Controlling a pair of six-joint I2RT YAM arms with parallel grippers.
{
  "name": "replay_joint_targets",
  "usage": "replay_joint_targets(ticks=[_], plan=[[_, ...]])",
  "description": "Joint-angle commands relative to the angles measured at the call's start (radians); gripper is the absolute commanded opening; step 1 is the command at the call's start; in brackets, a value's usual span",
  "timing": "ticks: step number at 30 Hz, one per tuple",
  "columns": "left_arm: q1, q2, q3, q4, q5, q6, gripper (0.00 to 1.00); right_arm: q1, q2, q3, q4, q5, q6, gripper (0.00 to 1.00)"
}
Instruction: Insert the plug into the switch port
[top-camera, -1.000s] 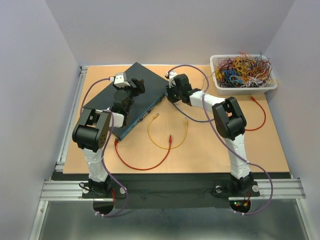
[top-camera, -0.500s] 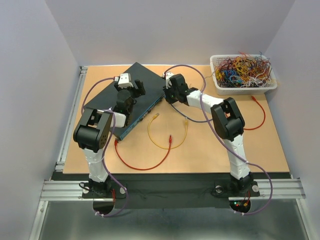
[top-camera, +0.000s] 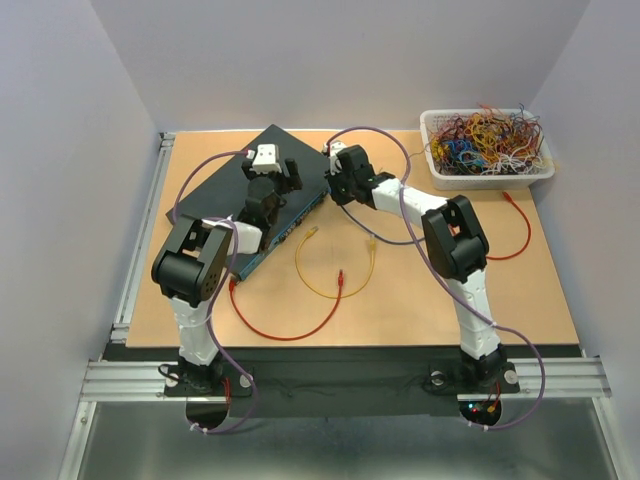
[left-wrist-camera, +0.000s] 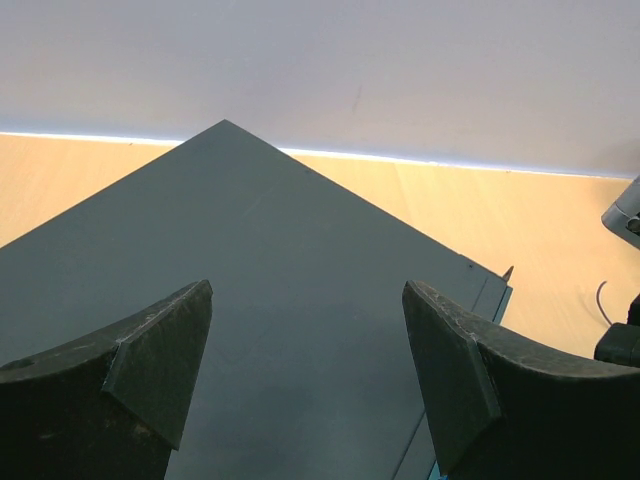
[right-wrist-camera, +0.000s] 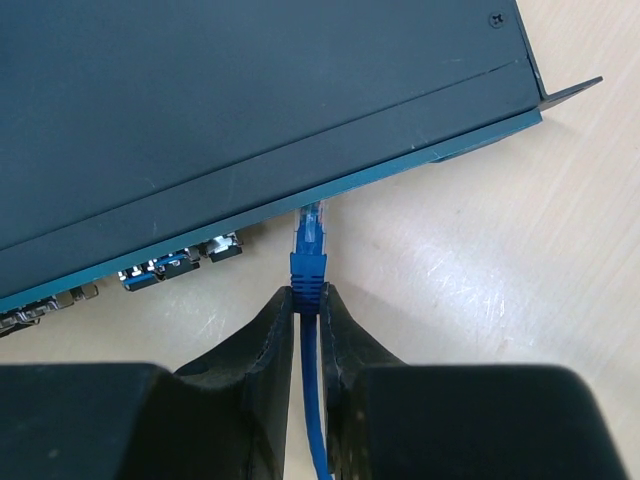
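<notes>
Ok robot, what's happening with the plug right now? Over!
Status: left gripper open over the switch. Right gripper shut on the blue cable behind the plug. Plug tip at the switch's front face, seating unclear. Nothing blocking.

A robotics lab test cell. Plain white panels (top-camera: 340, 60) box in a tan worktop (top-camera: 530, 300). At 6 o'clock a left arm (top-camera: 190, 270) and a right arm (top-camera: 458, 240) are bolted to an aluminium rail (top-camera: 340, 378). A basket of tangled wires (top-camera: 490, 178) sits at 1 o'clock, and a network switch box (top-camera: 225, 185) at 11 o'clock.
</notes>
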Motion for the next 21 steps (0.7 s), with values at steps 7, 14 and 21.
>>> replay_joint_targets(ticks=[7, 14, 21], plan=[[0.000, -0.017, 0.037, 0.020, -0.035, 0.033, 0.88, 0.023, -0.007, 0.099, 0.108, -0.081, 0.012, 0.00], [0.003, -0.014, 0.043, 0.012, -0.028, 0.036, 0.88, 0.028, 0.001, 0.082, 0.109, -0.099, -0.070, 0.00], [0.004, -0.014, 0.043, 0.011, -0.028, 0.035, 0.88, 0.014, 0.020, 0.114, 0.111, -0.089, -0.158, 0.00]])
